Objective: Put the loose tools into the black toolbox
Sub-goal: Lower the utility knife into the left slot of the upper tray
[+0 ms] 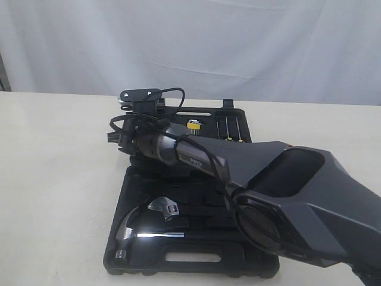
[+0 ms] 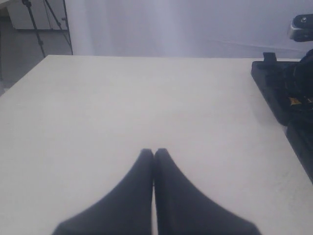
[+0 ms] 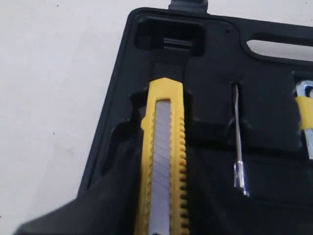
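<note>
Right gripper: clamped on the yellow-black utility knife.
Knife: over a long recess near a corner of the black toolbox.
Left gripper: tips together, empty, above the tabletop.

No writing can be read. The right arm bears a pale marking, at 6 o'clock from the yellow key holder, too blurred; a yellow sign is equally illegible.

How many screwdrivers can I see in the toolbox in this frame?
3: left screwdriver, middle screwdriver and right screwdriver, side by side in the far half of the toolbox. The right arm covers their handle ends and may hide more.
</note>
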You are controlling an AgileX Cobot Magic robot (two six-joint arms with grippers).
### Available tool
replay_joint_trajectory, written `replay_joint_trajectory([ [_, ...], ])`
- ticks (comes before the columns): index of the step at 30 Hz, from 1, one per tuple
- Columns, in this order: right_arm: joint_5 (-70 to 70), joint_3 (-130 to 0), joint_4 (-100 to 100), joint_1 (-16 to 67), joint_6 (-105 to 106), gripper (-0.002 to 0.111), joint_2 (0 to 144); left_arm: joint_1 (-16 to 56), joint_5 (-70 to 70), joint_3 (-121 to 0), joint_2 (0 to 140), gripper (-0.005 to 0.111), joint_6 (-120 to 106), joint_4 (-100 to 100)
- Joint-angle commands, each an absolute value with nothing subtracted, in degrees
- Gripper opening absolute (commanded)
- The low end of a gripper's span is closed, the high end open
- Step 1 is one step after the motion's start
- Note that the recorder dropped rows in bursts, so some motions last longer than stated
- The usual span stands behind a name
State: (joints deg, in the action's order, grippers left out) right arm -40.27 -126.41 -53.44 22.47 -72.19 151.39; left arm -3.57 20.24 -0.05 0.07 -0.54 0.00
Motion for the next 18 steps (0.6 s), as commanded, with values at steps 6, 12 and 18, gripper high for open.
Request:
replay_joint_trajectory([
  [6, -38.72, -126.59, -53.94, 22.17, -73.35, 0.010, 151.69, -3.31, 19.62, 0.00, 0.00, 0.000, -0.41, 0.00],
  [12, -37.53, -126.59, -53.94, 22.17, -72.09, 0.056, 151.59, -3.31, 19.62, 0.00, 0.00, 0.000, -0.41, 0.00],
  [18, -39.62, -126.59, -54.04, 22.17, -70.30, 0.057, 150.86, -3.31, 19.62, 0.00, 0.00, 0.000, -0.41, 0.00],
])
